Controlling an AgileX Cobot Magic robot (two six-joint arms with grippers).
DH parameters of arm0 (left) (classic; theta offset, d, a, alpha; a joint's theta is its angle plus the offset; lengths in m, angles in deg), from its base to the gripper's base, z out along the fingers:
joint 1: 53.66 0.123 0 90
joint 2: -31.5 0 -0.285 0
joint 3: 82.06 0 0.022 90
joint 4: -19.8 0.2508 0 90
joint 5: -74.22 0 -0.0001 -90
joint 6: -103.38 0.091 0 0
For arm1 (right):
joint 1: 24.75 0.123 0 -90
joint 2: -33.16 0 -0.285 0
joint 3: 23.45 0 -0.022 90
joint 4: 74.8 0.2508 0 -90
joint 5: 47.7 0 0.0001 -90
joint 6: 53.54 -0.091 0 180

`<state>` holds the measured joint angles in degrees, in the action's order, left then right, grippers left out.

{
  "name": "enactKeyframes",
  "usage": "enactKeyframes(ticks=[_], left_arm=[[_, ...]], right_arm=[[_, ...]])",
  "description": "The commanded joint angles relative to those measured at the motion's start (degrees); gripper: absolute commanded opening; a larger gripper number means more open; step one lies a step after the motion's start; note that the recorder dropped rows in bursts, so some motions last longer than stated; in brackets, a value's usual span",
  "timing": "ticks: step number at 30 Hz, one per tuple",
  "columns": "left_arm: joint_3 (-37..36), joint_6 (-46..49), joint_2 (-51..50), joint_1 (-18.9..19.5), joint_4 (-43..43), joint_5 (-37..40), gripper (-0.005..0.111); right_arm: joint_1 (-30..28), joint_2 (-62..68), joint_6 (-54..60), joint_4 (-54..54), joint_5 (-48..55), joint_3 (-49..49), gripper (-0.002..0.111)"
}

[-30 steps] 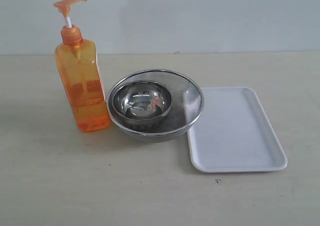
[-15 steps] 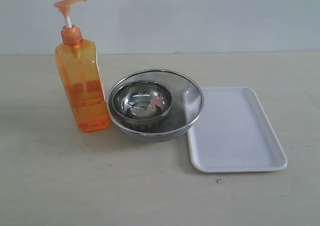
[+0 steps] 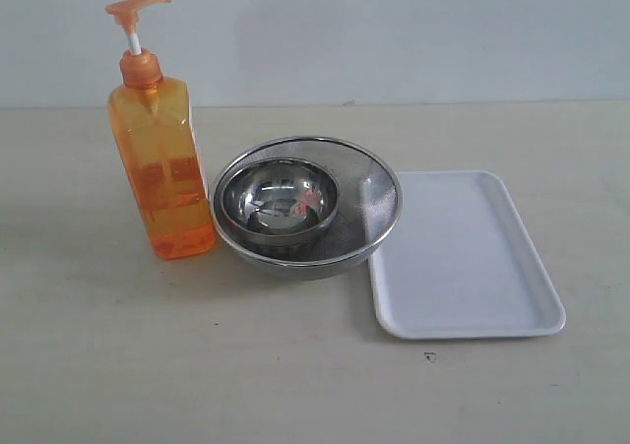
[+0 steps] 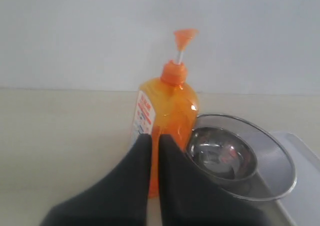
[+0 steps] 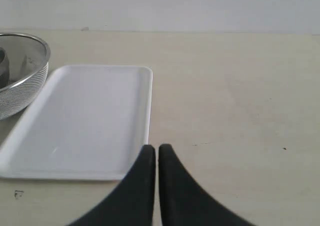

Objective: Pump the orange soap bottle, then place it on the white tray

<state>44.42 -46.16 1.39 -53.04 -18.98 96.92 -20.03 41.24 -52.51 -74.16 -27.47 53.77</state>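
Bottle [image 3: 162, 168]: upright on the table [image 3: 98, 365], just left of the bowls [image 3: 305, 208], with the tray [image 3: 463, 257] beyond them. It stands straight ahead of my left fingers [image 4: 140, 158], which are clenched on nothing. My right fingers [image 5: 145, 166], also clenched empty, face the tray, so I judge the left arm nearer.

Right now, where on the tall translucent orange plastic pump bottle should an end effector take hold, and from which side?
Probably the squarish mid-body of the tall translucent orange plastic pump bottle, approached from the side away from the round nested steel bowls, which crowd its other flank. It stands upright with flat faces; its thin white stem looks too slender.
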Motion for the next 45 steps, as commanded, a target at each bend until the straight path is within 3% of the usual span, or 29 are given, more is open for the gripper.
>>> enactKeyframes(ticks=[1, 7, 15, 21, 26, 31, 45], left_arm=[[1.86, 13.01, -5.74, 0.16, -12.47, 1.11, 0.005], [3.87, 19.54, -13.25, 0.16, -17.94, 1.43, 0.008], [7.23, 21.07, -22.9, 0.16, -24.56, 3.28, 0.056], [7.97, 34.73, -28.72, 0.16, -36.55, 5.1, 0.064], [7.97, 47.54, -31.93, 0.16, -50.54, 9.03, 0.08], [7.97, 50.32, -34.61, 0.16, -56.29, 14.44, 0.081], [7.97, 53.12, -43.21, 0.16, -56.55, 21.91, 0.081]], right_arm=[[-0.15, -0.29, 0.13, 0.07, -0.73, 0.0, 0.0], [-0.15, -0.29, 0.13, 0.07, -0.73, 0.0, 0.0], [-0.15, -0.29, 0.13, 0.07, -0.31, 0.0, 0.0], [-0.15, -0.29, 0.13, 0.07, -0.31, 0.0, 0.0], [-0.15, -0.29, 0.13, 0.07, -0.31, 0.0, 0.0], [-0.15, -0.29, 0.13, 0.07, -0.31, 0.0, 0.0], [-0.15, -0.29, 0.13, 0.07, -0.31, 0.0, 0.0]])
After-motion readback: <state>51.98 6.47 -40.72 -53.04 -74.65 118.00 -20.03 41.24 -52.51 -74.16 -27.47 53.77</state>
